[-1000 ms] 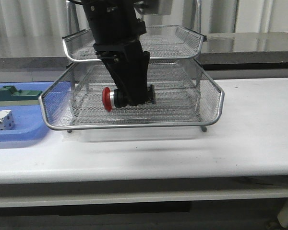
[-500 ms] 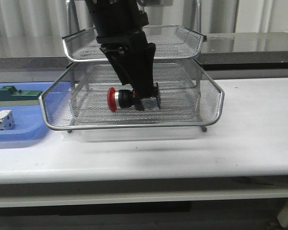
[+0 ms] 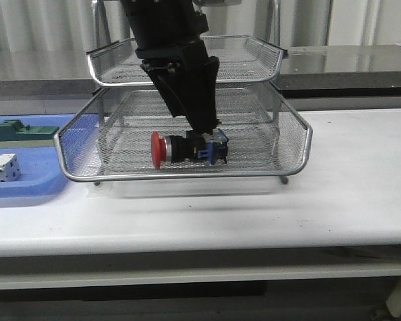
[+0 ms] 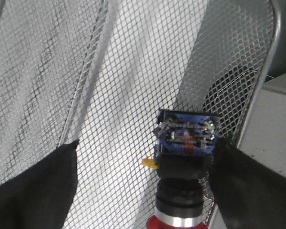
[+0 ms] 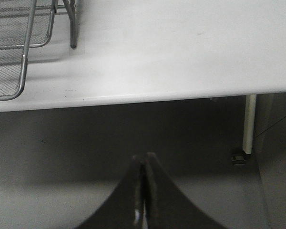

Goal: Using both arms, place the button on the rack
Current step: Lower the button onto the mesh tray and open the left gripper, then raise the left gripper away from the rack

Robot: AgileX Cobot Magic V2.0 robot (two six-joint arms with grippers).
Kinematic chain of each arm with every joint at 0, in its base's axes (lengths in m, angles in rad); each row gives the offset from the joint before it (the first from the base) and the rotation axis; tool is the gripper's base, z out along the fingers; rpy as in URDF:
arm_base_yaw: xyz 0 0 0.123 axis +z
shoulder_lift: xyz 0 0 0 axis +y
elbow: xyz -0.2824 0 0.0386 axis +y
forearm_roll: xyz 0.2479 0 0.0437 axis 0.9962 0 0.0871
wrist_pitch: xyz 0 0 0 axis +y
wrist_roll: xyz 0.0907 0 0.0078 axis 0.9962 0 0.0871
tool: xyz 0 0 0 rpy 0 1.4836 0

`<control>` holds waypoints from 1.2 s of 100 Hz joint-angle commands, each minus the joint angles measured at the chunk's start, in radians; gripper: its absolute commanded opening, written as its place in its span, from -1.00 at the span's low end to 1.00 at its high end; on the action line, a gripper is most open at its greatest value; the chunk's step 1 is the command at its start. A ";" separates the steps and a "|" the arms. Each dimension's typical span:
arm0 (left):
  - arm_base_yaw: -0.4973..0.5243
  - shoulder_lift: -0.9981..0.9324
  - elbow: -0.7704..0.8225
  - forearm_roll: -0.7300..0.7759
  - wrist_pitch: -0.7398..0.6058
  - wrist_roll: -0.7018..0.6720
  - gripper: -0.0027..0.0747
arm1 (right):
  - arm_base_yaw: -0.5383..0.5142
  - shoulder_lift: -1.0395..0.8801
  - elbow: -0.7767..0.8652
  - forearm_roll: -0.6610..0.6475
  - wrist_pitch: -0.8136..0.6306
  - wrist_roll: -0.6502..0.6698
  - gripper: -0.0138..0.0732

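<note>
On the bottom tier of the rack the button lies on its side, red head toward the blue tray and blue-black rear block toward the open desk, so by my reading the placing itself is as good as done. What remains, as far as these views allow a judgement, is for the left tool to lift clear from between the tiers. The front view shows its black fingers reaching down under the top tier to a spot right over the rear block. In the left wrist view the two fingers stand spread well apart on either side of the button: the one finger is clear of it, the other looks to lie against the rear block, so the tool is open rather than clamped on it, and the mesh floor shows beneath. The right tool hangs off the desk edge with its fingers pressed together on nothing, well away from the rack. Beside the rack, the blue tray carries a green component and a white boxy one; neither is near the arm. The top tier's rim overhangs close to the left arm, so a retreat would likely have to clear it.
</note>
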State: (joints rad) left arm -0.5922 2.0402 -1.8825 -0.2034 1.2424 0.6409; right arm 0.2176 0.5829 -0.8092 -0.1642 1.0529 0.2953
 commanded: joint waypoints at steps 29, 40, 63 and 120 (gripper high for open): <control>0.019 -0.196 -0.033 -0.050 0.031 -0.052 0.48 | -0.004 0.004 -0.024 -0.021 -0.051 -0.002 -0.84; 0.053 -0.241 -0.031 -0.048 0.031 -0.093 0.48 | -0.004 0.004 -0.024 -0.021 -0.051 -0.002 -0.84; 0.171 -0.364 0.056 -0.048 0.031 -0.139 0.29 | -0.004 0.004 -0.024 -0.021 -0.051 -0.002 -0.84; 0.620 -0.882 0.643 -0.122 -0.225 -0.143 0.29 | -0.004 0.004 -0.024 -0.021 -0.051 -0.002 -0.84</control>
State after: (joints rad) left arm -0.0148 1.2543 -1.2819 -0.2625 1.1289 0.5076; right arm 0.2176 0.5829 -0.8092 -0.1642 1.0529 0.2953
